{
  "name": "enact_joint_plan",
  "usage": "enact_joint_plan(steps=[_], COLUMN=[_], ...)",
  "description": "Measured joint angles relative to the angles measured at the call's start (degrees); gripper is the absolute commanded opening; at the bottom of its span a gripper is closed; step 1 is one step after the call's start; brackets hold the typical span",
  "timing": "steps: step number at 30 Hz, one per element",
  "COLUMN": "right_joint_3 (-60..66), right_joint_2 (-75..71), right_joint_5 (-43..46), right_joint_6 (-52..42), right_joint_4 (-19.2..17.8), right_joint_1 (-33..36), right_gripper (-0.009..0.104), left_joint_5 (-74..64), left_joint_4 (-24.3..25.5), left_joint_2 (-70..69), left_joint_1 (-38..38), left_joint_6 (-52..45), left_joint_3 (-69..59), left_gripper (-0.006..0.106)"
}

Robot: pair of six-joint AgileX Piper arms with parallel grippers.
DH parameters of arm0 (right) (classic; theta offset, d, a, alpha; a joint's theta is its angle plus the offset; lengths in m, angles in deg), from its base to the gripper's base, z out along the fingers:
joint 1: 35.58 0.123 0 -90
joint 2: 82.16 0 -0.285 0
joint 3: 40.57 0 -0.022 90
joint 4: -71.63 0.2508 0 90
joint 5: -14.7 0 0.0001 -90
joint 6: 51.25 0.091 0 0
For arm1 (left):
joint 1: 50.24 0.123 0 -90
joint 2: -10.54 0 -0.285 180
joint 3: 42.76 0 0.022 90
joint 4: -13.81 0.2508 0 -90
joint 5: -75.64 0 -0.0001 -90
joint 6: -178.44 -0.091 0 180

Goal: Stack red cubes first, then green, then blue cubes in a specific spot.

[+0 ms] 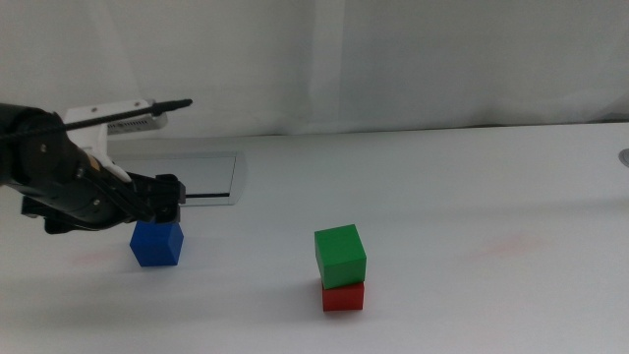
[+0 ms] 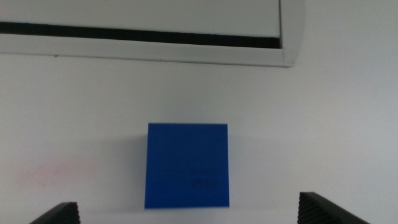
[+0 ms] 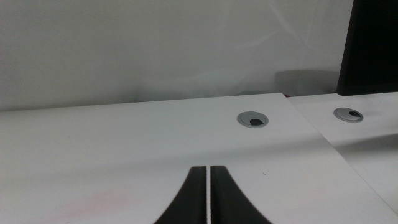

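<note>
— Any writing you can read?
— None; every cube face you see is plain.

— Where's your blue cube [image 1: 157, 244]?
— On the white table [image 1: 472, 197], directly under the left gripper [image 1: 167, 203], whose jaws stand wide apart on either side of it in the wrist view, only their tips showing. The green cube [image 1: 340, 255] sits on the red cube [image 1: 343, 296], well apart.

— And the right gripper [image 3: 208, 193]?
— Out of the middle view, jaws nearly together, gripping nothing.
</note>
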Motion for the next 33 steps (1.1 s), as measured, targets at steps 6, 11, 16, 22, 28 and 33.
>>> enact_joint_plan(steps=[6, 11, 16, 22, 28, 33], right_joint_3=[0.0, 0.0, 0.0, 0.0, 0.0, 0.0], right_joint_2=[0.0, 0.0, 0.0, 0.0, 0.0, 0.0], right_joint_5=[0.0, 0.0, 0.0, 0.0, 0.0, 0.0], right_joint_6=[0.0, 0.0, 0.0, 0.0, -0.14, -0.14], right_joint_4=[0.0, 0.12, 0.12, 0.12, 0.12, 0.12], right_joint_1=[0.0, 0.0, 0.0, 0.0, 0.0, 0.0], right_gripper=[-0.002, -0.002, -0.002, -0.002, -0.002, -0.002], left_joint_5=[3.37, 5.36, 6.85, 7.43, 7.81, 9.44], left_joint_4=[0.0, 0.14, 0.14, 0.14, 0.14, 0.14], left_joint_2=[5.38, 9.56, 11.86, 13.17, 14.74, 15.88], left_joint_1=[0.0, 0.0, 0.0, 0.0, 0.0, 0.0], left_joint_6=[-0.57, -1.04, -1.19, -1.19, -1.19, -1.33], left_joint_3=[0.0, 0.0, 0.0, 0.23, 0.34, 0.34], left_gripper=[0.087, 0.087, 0.087, 0.086, 0.068, 0.01])
